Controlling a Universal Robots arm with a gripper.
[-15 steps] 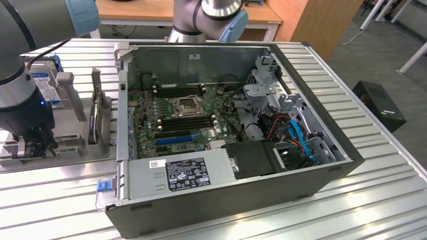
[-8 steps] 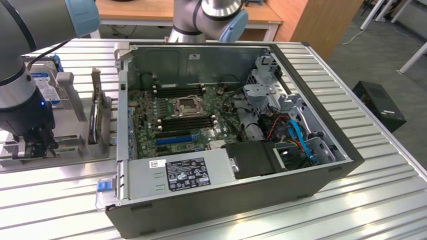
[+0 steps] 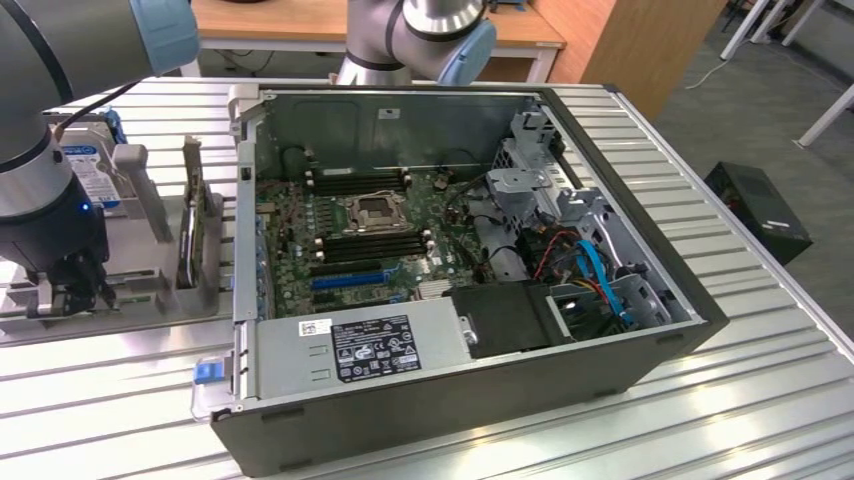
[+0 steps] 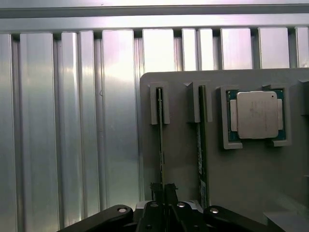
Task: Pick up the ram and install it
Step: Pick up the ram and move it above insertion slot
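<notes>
In the wrist view the ram point(image 4: 160, 140), a thin green stick, stands on edge in a slot of a grey holder point(image 4: 183, 159). My gripper point(image 4: 164, 187) is over the middle of it, with dark fingertips point(image 4: 155, 186) pressed close on both sides of the stick. A second green stick point(image 4: 200, 145) stands in the neighbouring slot. In the exterior view my gripper point(image 3: 74, 290) hangs low over the holder point(image 3: 134, 295) at that view's left, outside the open computer case point(image 3: 441, 270). Black memory slots point(image 3: 380, 247) lie on the motherboard beside the processor socket point(image 3: 374, 212).
A square silver processor chip point(image 4: 256, 113) sits in a recess of the holder beyond the second stick. A hard drive point(image 3: 94, 180) and a dark card point(image 3: 200, 235) stand in racks near my arm. The case wall point(image 3: 243, 230) rises between the holder and the motherboard. Cables point(image 3: 587, 265) fill the case's right.
</notes>
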